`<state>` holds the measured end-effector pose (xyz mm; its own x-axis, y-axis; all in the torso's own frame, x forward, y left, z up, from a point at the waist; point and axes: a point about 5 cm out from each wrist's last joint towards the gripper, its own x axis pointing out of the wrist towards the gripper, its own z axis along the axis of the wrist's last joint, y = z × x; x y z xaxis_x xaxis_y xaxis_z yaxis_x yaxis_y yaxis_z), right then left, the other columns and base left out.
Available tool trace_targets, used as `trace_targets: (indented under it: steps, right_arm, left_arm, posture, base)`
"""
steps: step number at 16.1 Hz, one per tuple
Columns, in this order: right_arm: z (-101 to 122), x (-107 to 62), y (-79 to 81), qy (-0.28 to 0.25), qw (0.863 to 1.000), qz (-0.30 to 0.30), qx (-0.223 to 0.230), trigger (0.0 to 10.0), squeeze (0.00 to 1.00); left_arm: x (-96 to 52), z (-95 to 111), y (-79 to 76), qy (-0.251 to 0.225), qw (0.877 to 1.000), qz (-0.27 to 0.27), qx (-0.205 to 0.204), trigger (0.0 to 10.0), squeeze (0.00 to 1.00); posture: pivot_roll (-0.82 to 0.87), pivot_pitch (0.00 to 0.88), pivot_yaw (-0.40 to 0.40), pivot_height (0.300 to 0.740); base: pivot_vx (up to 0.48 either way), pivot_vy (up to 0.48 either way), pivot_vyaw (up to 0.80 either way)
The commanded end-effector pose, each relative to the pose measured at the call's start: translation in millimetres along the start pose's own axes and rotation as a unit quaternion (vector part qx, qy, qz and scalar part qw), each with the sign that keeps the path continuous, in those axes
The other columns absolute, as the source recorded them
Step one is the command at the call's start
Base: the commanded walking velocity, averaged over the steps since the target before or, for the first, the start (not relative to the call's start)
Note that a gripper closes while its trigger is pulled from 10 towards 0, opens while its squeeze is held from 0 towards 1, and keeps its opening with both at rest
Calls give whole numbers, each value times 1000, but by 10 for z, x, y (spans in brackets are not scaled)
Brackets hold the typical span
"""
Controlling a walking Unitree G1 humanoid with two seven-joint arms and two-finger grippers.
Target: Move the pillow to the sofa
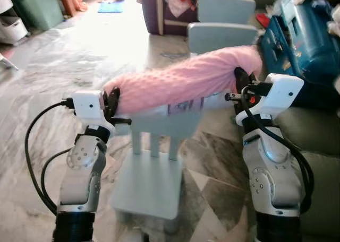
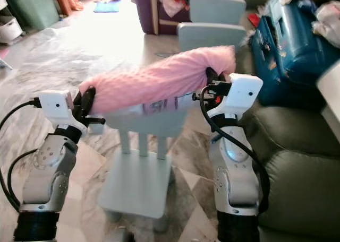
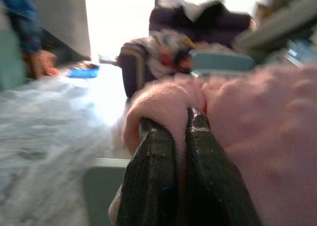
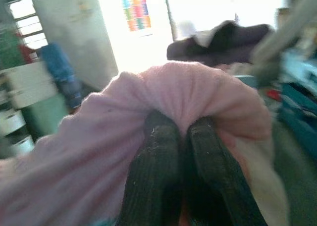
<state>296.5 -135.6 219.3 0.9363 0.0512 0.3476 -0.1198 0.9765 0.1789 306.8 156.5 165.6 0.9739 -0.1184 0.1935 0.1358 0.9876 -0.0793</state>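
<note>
While each pinches one end, left hand (image 1: 112,105) and right hand (image 1: 241,85) hold the pillow (image 1: 183,80) between them.

I saw daylight blowing out the marble floor (image 1: 101,45) beyond the pink pillow (image 1: 186,80); both wrist views were blurred.

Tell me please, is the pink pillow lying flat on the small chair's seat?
No, the pillow hangs above the chair, pinched by the left pincer and right pincer.

No lettering (anywhere in view) is legible.
</note>
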Motion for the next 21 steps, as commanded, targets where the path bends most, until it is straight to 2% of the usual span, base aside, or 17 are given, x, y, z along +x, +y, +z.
trace_targets:
  steps: [1, 8, 16, 21]
  right_arm:
    - [50, -35, -130, -14, 1000, -25, -5, 0, 0]
    - [42, -20, -108, -12, 1000, -17, -6, 0, 0]
    - [21, -37, -73, -5, 1000, 0, -4, 0, 0]
    - [3, -51, -87, 5, 1000, 4, -4, 0, 0]
  left_arm:
    - [37, 17, -137, -6, 1000, -28, 4, 0, 0]
    - [28, 4, -145, -4, 1000, -29, 6, 0, 0]
    - [-41, -110, -72, 27, 999, 22, -12, 0, 0]
    - [-95, -223, 10, 55, 994, 57, -73, 0, 0]
  posture:
    - [-109, 67, 22, 740]
    - [-105, 59, 13, 740]
    - [-103, 71, -9, 740]
    - [-105, 86, -25, 740]
  base:
    - [0, 0, 0]
    - [0, 0, 0]
    - [0, 0, 0]
    - [0, 0, 0]
